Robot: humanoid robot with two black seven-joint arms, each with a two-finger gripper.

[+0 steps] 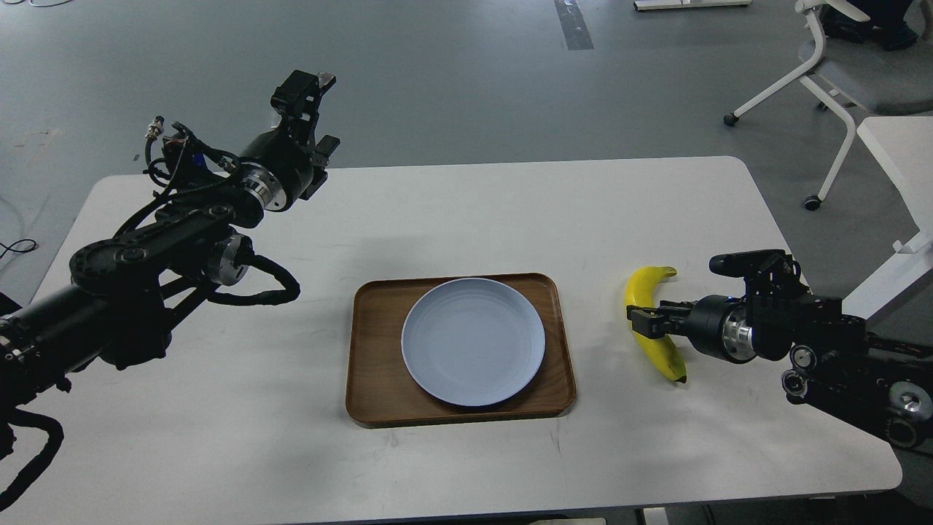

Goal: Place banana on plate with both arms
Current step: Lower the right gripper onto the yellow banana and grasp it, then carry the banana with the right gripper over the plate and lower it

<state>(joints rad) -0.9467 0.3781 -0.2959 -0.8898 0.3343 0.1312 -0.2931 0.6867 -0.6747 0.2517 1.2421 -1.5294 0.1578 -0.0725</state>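
Note:
The yellow banana (pixel 651 321) lies on the white table (pixel 452 211), to the right of the tray. The pale blue-grey plate (pixel 473 341) sits empty on the brown wooden tray (pixel 375 350) at the table's middle. My right gripper (pixel 643 322) comes in from the right and is low at the banana's middle, its fingers apart on either side of the fruit. The banana still rests on the table. My left gripper (pixel 319 115) is open and empty, raised above the table's far left edge, well away from the plate and banana.
A white chair (pixel 838 65) and another white table's corner (pixel 900 153) stand beyond the right side. The table's right edge is close behind the right arm (pixel 838 350). Grey floor lies past the far edge.

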